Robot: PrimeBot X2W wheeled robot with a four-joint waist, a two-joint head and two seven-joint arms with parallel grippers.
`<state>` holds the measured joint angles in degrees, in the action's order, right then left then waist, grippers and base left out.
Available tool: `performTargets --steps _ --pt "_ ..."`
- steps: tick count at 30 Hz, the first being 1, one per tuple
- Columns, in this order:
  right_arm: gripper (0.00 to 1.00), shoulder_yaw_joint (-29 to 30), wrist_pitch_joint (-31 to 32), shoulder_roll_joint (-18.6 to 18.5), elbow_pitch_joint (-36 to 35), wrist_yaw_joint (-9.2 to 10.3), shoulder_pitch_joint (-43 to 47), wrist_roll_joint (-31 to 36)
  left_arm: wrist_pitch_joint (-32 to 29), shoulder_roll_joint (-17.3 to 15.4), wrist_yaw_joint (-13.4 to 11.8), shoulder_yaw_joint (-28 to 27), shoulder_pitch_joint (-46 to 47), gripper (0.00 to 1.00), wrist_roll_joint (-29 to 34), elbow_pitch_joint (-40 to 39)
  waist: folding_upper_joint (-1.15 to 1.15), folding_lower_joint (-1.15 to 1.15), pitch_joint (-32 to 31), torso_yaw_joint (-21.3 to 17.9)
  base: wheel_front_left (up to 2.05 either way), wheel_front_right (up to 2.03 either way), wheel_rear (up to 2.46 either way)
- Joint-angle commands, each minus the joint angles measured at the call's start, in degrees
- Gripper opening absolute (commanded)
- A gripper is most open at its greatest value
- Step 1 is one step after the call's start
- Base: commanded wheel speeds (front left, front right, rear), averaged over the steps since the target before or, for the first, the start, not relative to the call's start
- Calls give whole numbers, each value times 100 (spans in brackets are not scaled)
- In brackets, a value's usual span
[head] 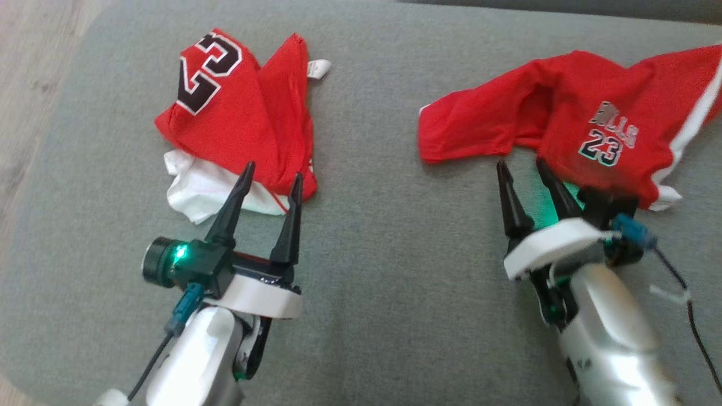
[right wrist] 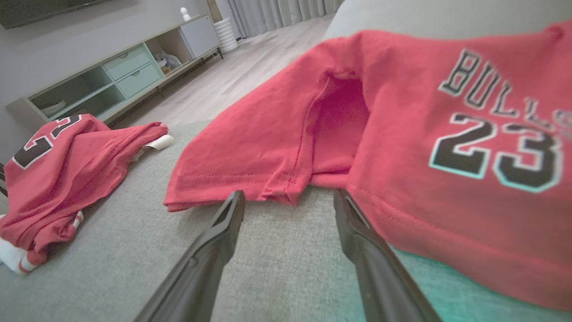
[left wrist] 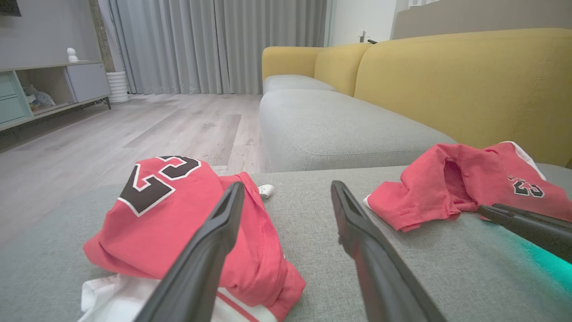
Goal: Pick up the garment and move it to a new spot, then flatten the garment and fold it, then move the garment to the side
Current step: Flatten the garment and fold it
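Two red garments lie on the grey cushion [head: 372, 237]. At the right, a red garment [head: 575, 107] printed "BULLS 23" is spread loosely, also in the right wrist view [right wrist: 402, 125] and the left wrist view [left wrist: 451, 183]. My right gripper [head: 521, 162] stands open at its near hem, fingertips [right wrist: 237, 197] just short of the cloth, holding nothing. At the left a crumpled red and white garment [head: 231, 113] with a large 23 lies in a heap [left wrist: 170, 210]. My left gripper [head: 273, 170] is open over its near edge, empty [left wrist: 287, 184].
The cushion's left edge drops to a pale wood floor [head: 28, 67]. A yellow sofa back [left wrist: 447, 85] rises behind the cushion. A low cabinet [right wrist: 111, 76] and grey curtains [left wrist: 214, 44] stand across the room. Bare cushion lies between the two garments.
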<state>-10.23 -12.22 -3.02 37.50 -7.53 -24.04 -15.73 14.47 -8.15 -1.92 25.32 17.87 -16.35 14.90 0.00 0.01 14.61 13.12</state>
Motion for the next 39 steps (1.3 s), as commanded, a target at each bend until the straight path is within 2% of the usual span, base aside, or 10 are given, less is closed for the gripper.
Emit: performTargets --steps 1,8,15,16,17,23,27,33,39 --pt "100 -155 -9 14 24 4 -292 -228 52 -4 44 -257 223 100 65 -125 0 -1 100 93 0 0 0" --pt "100 -483 -65 14 1067 4 -1050 -996 52 205 215 -387 276 100 237 -28 0 -1 267 253 0 0 0" --pt "98 -1065 -92 14 1691 4 -1410 -1445 52 325 334 -539 324 100 380 56 0 -1 335 272 0 0 0" --pt "37 -1146 -101 14 1740 4 -1441 -1510 52 340 347 -549 331 100 400 70 0 -1 336 267 0 0 0" --pt "0 -1250 -116 14 1755 4 -1466 -1568 52 354 359 -561 337 100 419 82 0 -1 331 255 0 0 0" --pt "0 -1604 -244 14 1656 4 -1369 -1897 52 383 414 -693 242 100 517 177 0 -1 102 40 0 0 0" --pt "0 -1587 -272 14 1399 4 -1113 -1973 52 348 434 -828 101 100 566 220 0 -1 -175 -248 0 0 0" --pt "0 -825 -276 -1 830 4 -478 -1473 52 325 455 -986 -178 100 618 229 0 -1 -644 -795 0 0 0" --pt "0 246 -220 -340 590 4 16 -564 52 364 486 -1029 -375 100 659 216 0 -1 -953 -1235 0 0 0"
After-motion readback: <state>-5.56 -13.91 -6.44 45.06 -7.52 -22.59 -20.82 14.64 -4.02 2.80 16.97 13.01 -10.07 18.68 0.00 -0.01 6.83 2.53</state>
